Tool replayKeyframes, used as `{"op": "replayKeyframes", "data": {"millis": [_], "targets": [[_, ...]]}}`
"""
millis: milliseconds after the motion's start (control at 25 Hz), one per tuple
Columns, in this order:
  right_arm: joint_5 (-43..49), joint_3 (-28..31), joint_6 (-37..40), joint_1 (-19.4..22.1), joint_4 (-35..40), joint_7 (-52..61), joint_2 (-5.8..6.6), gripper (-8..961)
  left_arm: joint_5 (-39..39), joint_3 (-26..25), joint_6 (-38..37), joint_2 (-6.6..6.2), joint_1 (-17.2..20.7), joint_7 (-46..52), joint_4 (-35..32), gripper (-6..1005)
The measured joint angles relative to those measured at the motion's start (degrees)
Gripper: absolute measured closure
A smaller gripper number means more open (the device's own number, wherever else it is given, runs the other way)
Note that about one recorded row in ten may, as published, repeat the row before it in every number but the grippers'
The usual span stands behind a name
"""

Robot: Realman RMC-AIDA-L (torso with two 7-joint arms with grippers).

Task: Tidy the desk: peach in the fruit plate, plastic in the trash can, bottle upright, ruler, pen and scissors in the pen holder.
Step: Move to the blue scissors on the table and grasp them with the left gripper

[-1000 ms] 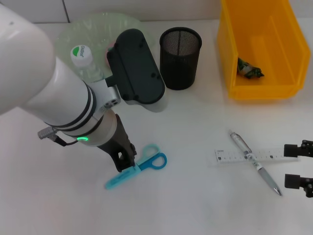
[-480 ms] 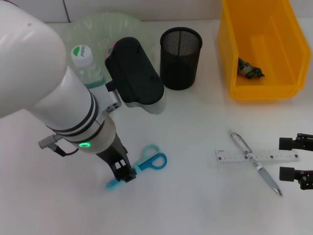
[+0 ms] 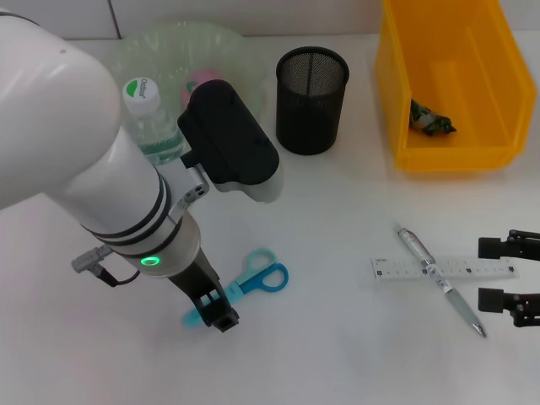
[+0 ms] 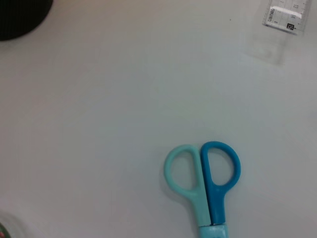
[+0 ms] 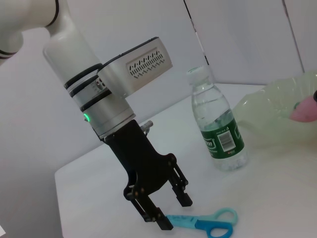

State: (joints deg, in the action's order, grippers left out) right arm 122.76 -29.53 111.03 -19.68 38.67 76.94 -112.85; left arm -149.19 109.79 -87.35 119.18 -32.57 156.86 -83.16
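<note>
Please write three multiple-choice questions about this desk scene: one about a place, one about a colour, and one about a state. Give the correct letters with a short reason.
1. Where does the pen lie?
A. in the holder
B. across the ruler
C. in the bin

2. What colour is the bin?
A. yellow
B. green
C. black

3. How are the left gripper and the scissors?
A. gripper open, its fingers on either side of the blade end
B. gripper carrying the scissors high
C. scissors standing in the holder

Answers:
1 B: the pen crosses the ruler on the table, near the right gripper.
2 A: its walls are yellow.
3 A: the right wrist view shows open fingers on either side of the blades, scissors flat on the table; the holder is empty.
</note>
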Motion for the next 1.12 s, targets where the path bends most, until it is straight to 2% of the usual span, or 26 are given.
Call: {"op": "replayKeyframes", "data": {"millis": [560,800,1120], "targets": [[-0.2,0.1,4.0,2.0,-0.1,-7.3,-0.87,114,0.7,-0.1,-0.2,0.00,0.0,1.3,0.0,443],[-0.3,0.4,4.4,3.4,-2.3,-12.6,-1.78,114,0.8,-0.3,0.0,0.00,0.0,1.4,0.0,442],[-0.1,0.0,4.5,3.7,-2.6,-13.3,-2.35,114,0.8,-0.1,0.0,0.00,-0.2,1.4,0.8,442]]}}
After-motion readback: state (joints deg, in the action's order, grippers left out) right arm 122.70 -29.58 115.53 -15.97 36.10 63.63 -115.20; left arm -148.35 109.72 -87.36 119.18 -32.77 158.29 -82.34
